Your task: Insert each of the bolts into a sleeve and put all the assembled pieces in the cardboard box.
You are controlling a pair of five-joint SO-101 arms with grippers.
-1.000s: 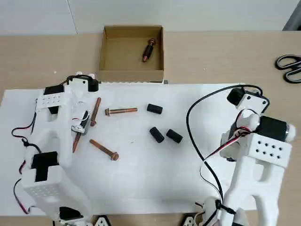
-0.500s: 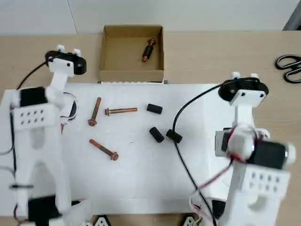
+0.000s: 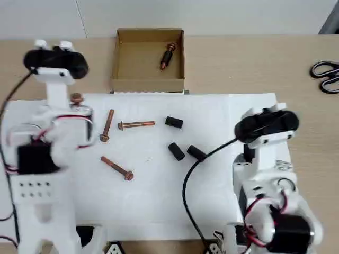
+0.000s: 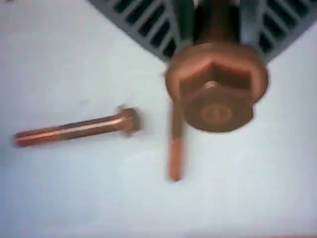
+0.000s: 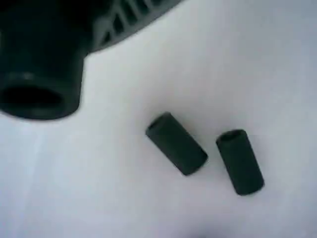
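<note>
Black scissors (image 3: 324, 75) lie on the wooden table (image 3: 238, 63), well apart from the right gripper (image 5: 44, 54), beyond the white sheet (image 3: 159, 201).

Loose copper bolts (image 3: 136, 125), black sleeves (image 3: 176, 151) (one seemingly boxed)

The left arm (image 3: 48, 143) stands tall on the left side of the surface (image 3: 159, 211). Its gripper is held up above the surface. The left gripper (image 4: 216, 27) has its fingers (image 4: 143, 20) closed around a copper bolt (image 4: 216, 89), and the bolt's head sticks out from the fingers. The right arm (image 3: 265, 185) stands tall on the right side, and its gripper is up above the surface too. The right gripper (image 5: 47, 44) has its fingers (image 5: 131, 17) closed on a black sleeve (image 5: 39, 82). The two arms are well apart.
</note>
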